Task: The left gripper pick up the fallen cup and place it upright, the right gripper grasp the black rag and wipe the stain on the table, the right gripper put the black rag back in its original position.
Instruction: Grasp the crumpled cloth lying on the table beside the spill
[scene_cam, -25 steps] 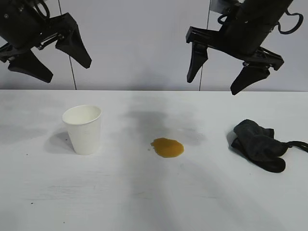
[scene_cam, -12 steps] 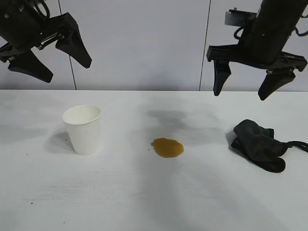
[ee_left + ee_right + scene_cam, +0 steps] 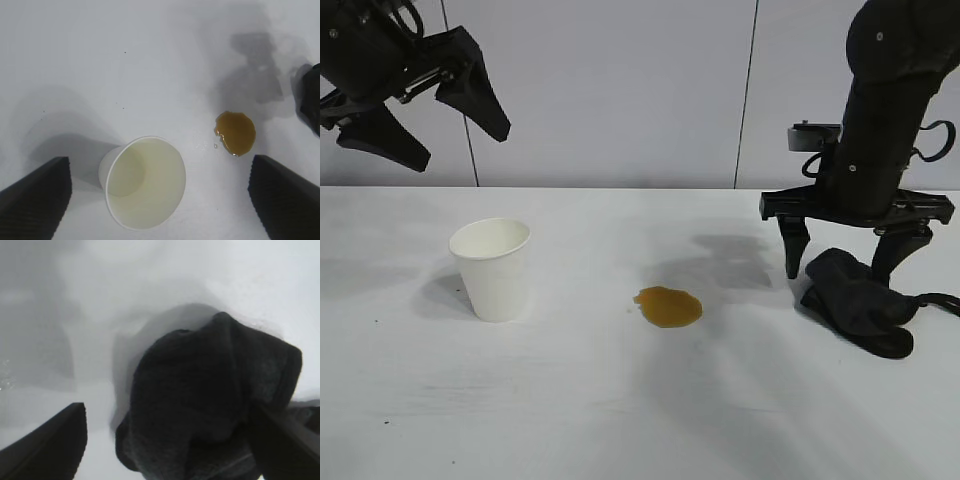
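Straddling the far-left end of the black rag (image 3: 857, 305), the right end effector (image 3: 840, 268) points almost straight down at the right side of the tabletop (image 3: 620, 400). Its two fingers are spread: one tip stands just left of the cloth, the other sits at the cloth's upper right edge, and whether either tip touches fabric or tabletop cannot be told. The right wrist view shows the rag (image 3: 210, 405) bunched between the two finger tips (image 3: 47, 445), filling most of the gap, not pinched. A thin loop strap trails from the rag toward the right edge of the exterior view.

Stain (image 3: 668, 306): amber, glossy, lying on the tabletop near centre, well left of the rag and apart from the right end effector; unwiped.

Cup (image 3: 493, 268): upright on its base at the left, mouth up, apart from the stain.

Left end effector (image 3: 425, 115): held high above the tabletop at upper left, above and behind the cup, fingers spread wide, holding nothing. Its wrist view shows the cup (image 3: 145, 182) below and between its two fingers (image 3: 35, 200), with the stain (image 3: 235, 132) off to one side.
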